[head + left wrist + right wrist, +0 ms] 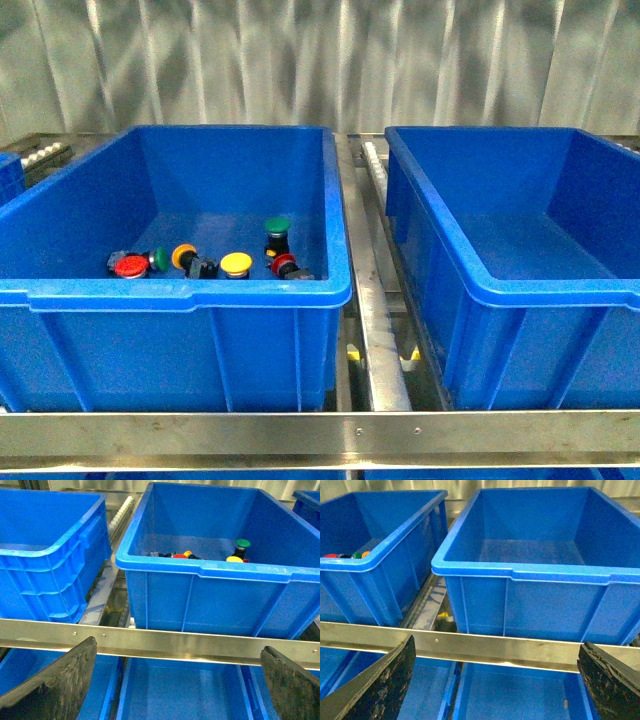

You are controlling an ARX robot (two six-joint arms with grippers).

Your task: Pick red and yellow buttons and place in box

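Rack rail (300,430) fronts left crate (60,300), box (560,290); red and yellow buttons (236,263) among green buttons (277,226); left gripper (172,690), right gripper (495,690) wide.

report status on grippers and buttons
Both open, empty: left gripper, right gripper. In left crate: red buttons, yellow buttons, green buttons. No buttons in right crate. Nothing blocking.

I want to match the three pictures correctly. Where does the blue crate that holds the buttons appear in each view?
Front view: the button crate fills the left half.
Left wrist view: the button crate takes the centre and right.
Right wrist view: the button crate is at the left edge, partly cut off.
Shared landmark: the steel rail crossing in front of the crates.
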